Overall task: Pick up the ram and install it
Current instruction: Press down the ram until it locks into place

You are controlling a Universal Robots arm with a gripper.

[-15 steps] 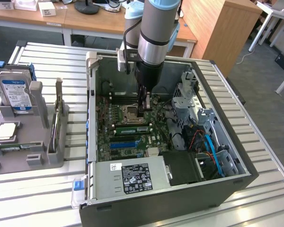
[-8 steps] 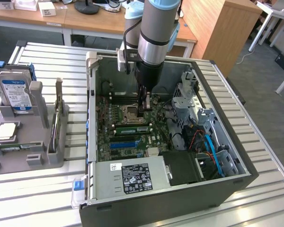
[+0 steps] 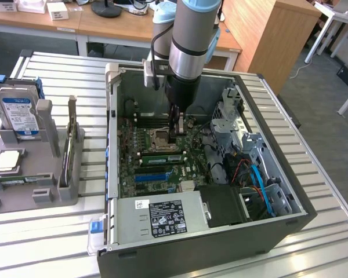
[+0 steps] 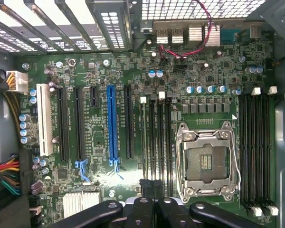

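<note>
My gripper [image 3: 177, 133] reaches down into the open computer case [image 3: 290, 202] with its fingers shut and nothing visibly between them. Its tips stand just over the motherboard, beside the empty CPU socket [image 3: 160, 138]. The ram [image 3: 160, 157], a long thin green stick, lies along the memory slots just in front of the socket; the fingertips are near its end towards the exterior view's right. In the wrist view the dark gripper [image 4: 152, 187] sits over one end of the slot bank [image 4: 154, 137] beside the CPU socket [image 4: 206, 164]. Whether the tips touch the stick I cannot tell.
A grey holder [image 3: 46, 191] on the slatted table at the exterior view's left carries a hard drive [image 3: 18, 116] and a square silver CPU chip [image 3: 6, 162]. Inside the case are the power supply [image 3: 162, 217], drive cages [image 3: 232, 116], blue cables [image 3: 258, 179] and the case walls.
</note>
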